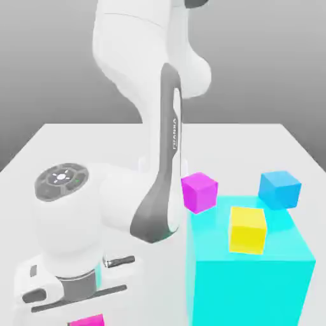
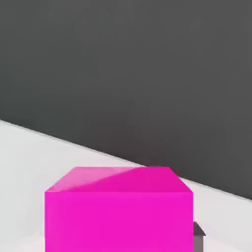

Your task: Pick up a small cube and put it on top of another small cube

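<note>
The hot-pink cube point(image 2: 118, 209) is sitting on the white bench point(image 1: 76, 143) right under the hand, at the bottom edge of the exterior view. The gripper point(image 1: 86, 315) is approaching it from above, jaws not yet around its sides, so the grasp step looks to be still ahead. Next come the grasp and a lift, then a carry past the violet-magenta cube point(image 1: 199, 191) to the sky-blue cube point(image 1: 279, 189).

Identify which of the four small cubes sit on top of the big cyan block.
The yellow, violet-magenta and sky-blue cubes; they rest on the cyan block, while the hot-pink cube doesn't.
</note>
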Controlling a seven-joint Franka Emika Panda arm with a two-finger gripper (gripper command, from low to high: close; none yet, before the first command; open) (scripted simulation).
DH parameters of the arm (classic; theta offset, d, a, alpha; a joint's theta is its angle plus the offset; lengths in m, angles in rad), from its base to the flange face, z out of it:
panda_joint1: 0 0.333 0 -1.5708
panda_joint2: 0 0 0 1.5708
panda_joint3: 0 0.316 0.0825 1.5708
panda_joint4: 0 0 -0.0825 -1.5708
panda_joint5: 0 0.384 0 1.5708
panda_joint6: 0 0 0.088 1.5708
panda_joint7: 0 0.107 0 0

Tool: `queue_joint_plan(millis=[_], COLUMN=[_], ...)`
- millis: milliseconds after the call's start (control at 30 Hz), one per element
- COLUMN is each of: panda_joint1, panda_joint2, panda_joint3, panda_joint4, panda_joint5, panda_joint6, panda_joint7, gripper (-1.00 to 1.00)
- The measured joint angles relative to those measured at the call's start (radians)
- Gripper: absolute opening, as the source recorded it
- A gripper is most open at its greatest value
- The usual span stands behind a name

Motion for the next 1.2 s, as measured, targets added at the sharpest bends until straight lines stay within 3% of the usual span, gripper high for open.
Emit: queue_joint_plan(millis=[233,533,900,1200], panda_joint1=[0.047,0.168,0.404,0.43], panda_joint2=[-0.18,-0.475,-0.803,-0.796], panda_joint3=[-0.042,0.085,0.232,0.245], panda_joint4=[-0.005,0.015,-0.104,-0.19], panda_joint5=[-0.074,-0.164,-0.256,-0.268], panda_joint6=[-0.15,-0.391,-0.674,-0.58], panda_joint7=[0.018,-0.358,-0.833,-0.901], gripper=[-1.0,-1.0,-1.0,-1.0])
